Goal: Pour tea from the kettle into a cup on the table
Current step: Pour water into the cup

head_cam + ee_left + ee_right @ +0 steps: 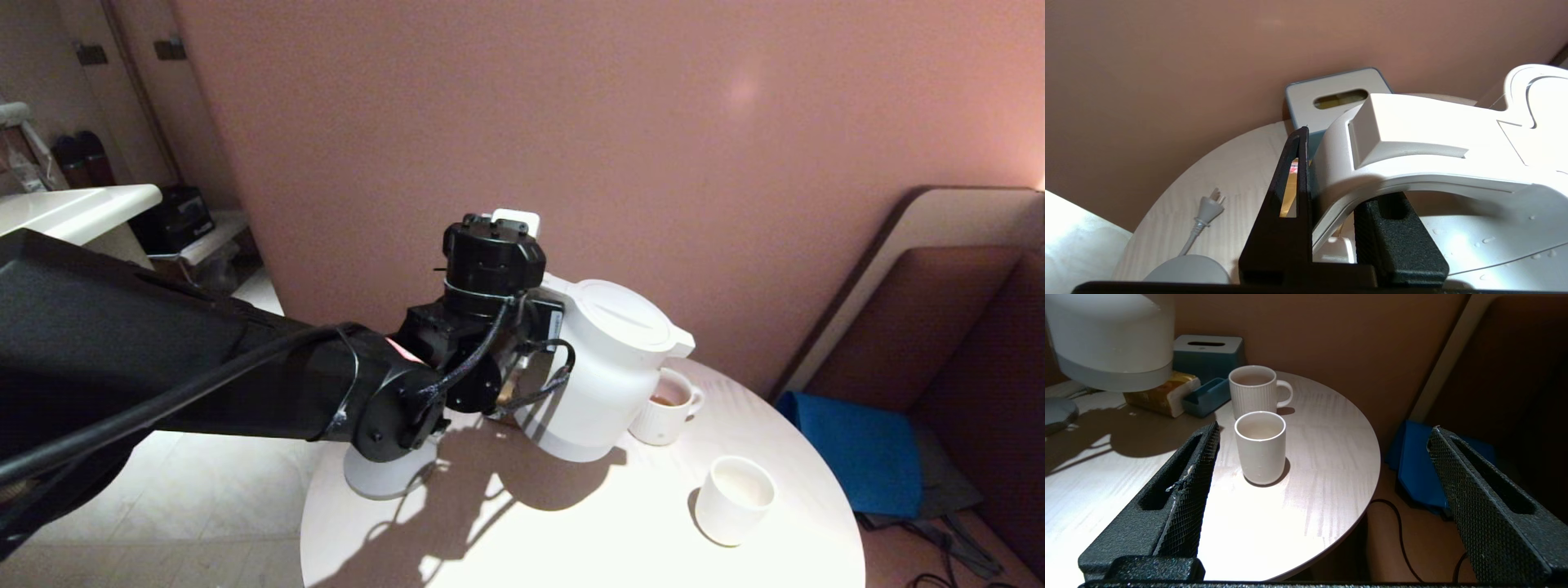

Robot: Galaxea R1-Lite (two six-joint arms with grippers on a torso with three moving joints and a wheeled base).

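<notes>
One left gripper [1331, 228], jaws clamped on kettle [608, 367] handle, kettle tilted above table [571, 531], right jaws apart.

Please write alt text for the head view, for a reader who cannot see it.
The left claw holds a white kettle by its handle, lifted above a round white table. Its spout is short of a ribbed mug of tea; a plain white cup stands nearer.

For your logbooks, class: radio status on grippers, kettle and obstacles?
Left gripper shut on kettle handle, lifted. Right gripper open, idle. Mug beside kettle; cup clear.
</notes>
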